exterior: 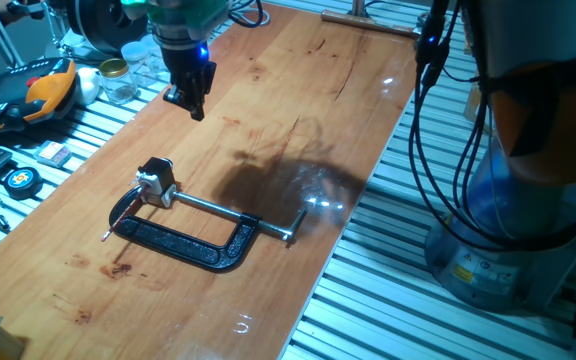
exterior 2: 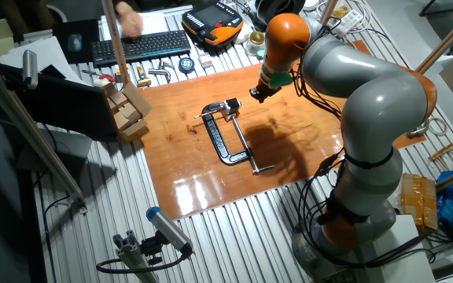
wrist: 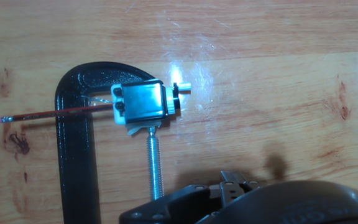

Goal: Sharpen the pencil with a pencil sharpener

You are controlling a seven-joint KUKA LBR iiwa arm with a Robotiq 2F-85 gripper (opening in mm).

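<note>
The pencil sharpener (wrist: 140, 102), a small block, black on top and silver below, is held in the jaws of a black C-clamp (wrist: 73, 143) that lies flat on the wooden table. The pencil (wrist: 55, 112), thin and dark with a reddish tip, lies level with one end in the sharpener. Both show in one fixed view, the sharpener (exterior: 156, 180) and the pencil (exterior: 123, 217), and in the other fixed view, the sharpener (exterior 2: 232, 106) and the pencil (exterior 2: 208, 115). My gripper (exterior: 190, 100) hangs above the table, apart from the sharpener, fingers together and empty; it also shows in the other fixed view (exterior 2: 255, 94).
The clamp's silver screw rod (exterior: 233, 212) runs from the sharpener toward the table's right edge. Jars (exterior: 118, 80), a tape measure (exterior: 20, 180) and an orange pendant (exterior: 43, 90) lie beyond the left edge. Wooden blocks (exterior 2: 128, 110) stand at the board's corner.
</note>
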